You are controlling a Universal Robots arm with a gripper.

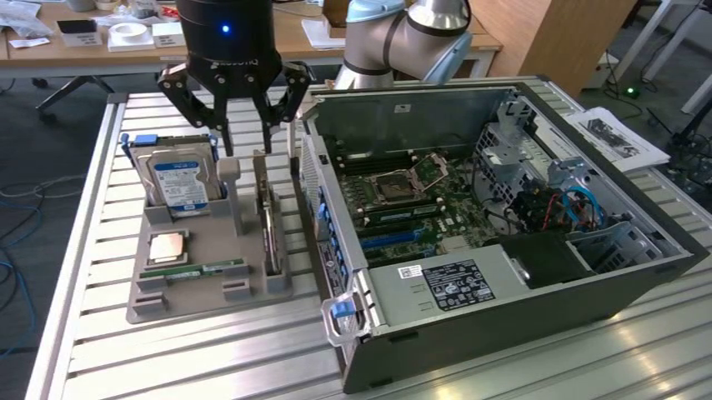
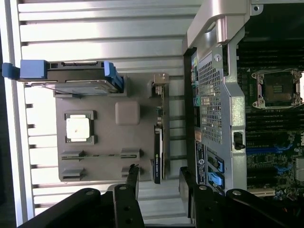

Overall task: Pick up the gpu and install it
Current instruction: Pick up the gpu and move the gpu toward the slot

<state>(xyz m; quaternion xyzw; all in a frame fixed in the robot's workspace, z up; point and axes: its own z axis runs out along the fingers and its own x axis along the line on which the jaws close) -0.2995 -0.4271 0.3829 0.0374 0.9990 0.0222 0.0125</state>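
The thin dark gpu card [image 1: 270, 225] stands on edge in the grey plastic holder [image 1: 189, 293], beside the black computer case [image 1: 534, 327]. The wrist view shows its slim top edge. The exterior view shows the black end effector [image 1: 249, 137] above it, spread wide and empty.

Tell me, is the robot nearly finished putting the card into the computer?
Not nearly. Nothing looks done: the gpu stands on edge in the gray holder, outside the open computer case. In hand: the claw is open and empty, hanging above the gpu. Left: picking it up and fitting it into the case.
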